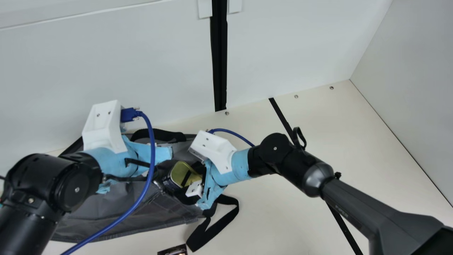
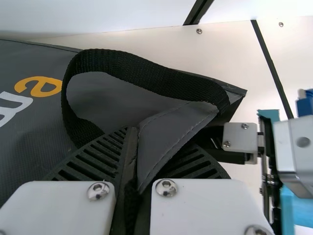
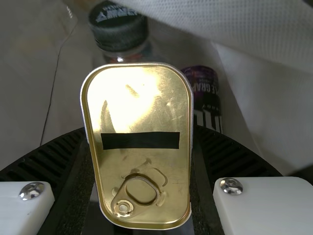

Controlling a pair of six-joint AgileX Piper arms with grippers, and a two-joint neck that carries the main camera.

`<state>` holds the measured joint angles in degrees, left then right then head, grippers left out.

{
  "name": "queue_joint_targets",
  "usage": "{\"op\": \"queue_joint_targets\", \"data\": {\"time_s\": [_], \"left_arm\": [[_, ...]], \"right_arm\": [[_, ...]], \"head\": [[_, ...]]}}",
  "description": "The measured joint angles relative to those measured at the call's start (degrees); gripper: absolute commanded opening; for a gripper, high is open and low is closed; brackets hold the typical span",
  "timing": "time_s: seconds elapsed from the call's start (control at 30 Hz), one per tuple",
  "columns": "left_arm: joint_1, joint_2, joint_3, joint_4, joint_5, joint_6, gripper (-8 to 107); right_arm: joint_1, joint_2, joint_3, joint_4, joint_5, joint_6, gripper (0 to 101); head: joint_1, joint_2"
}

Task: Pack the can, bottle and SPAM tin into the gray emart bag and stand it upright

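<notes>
Inside the gray emart bag (image 1: 95, 209), bottle (image 3: 119, 29) and can (image 3: 203, 85) are resting; right gripper (image 3: 140, 134) is grasping SPAM tin (image 3: 137, 110), left gripper (image 2: 154, 142) is clenching bag's edge (image 2: 171, 127); releasing and uprighting are remaining.

The gray emart bag (image 1: 116, 205) lies on the cream bench (image 1: 276, 212), one black strap (image 1: 229, 200) looping outward. At the bag's opening, the right pincer (image 1: 191, 179) grips the gold-lidded SPAM tin (image 1: 179, 173).
</notes>
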<state>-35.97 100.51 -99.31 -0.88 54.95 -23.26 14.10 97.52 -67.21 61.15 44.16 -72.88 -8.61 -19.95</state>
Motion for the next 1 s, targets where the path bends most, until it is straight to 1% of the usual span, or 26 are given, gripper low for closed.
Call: {"op": "queue_joint_targets", "data": {"time_s": [0.37, 0.5, 0.7, 0.77, 1.0], "left_arm": [[0.0, 0.0, 0.0, 0.0, 0.0, 0.0, -8], [0.0, 0.0, 0.0, 0.0, 0.0, 0.0, -8], [0.0, 0.0, 0.0, 0.0, 0.0, 0.0, -8], [0.0, 0.0, 0.0, 0.0, 0.0, 0.0, -8], [0.0, 0.0, 0.0, 0.0, 0.0, 0.0, -8]], "right_arm": [[2.96, 4.5, -3.32, 3.26, -4.1, -0.29, 0], [3.83, 5.87, -4.37, 3.97, -4.61, -0.33, 0], [4.65, 7.43, -5.49, 5.19, -6.27, -0.25, 0], [4.88, 7.78, -5.89, 5.2, -6.27, -0.19, 0], [5.36, 8.53, -6.81, 5.67, -6.83, 0.14, 23]], "head": [[0.0, 0.0], [-0.09, 0.09], [0.0, 0.0], [-0.09, 0.0], [0.0, 0.0]]}}
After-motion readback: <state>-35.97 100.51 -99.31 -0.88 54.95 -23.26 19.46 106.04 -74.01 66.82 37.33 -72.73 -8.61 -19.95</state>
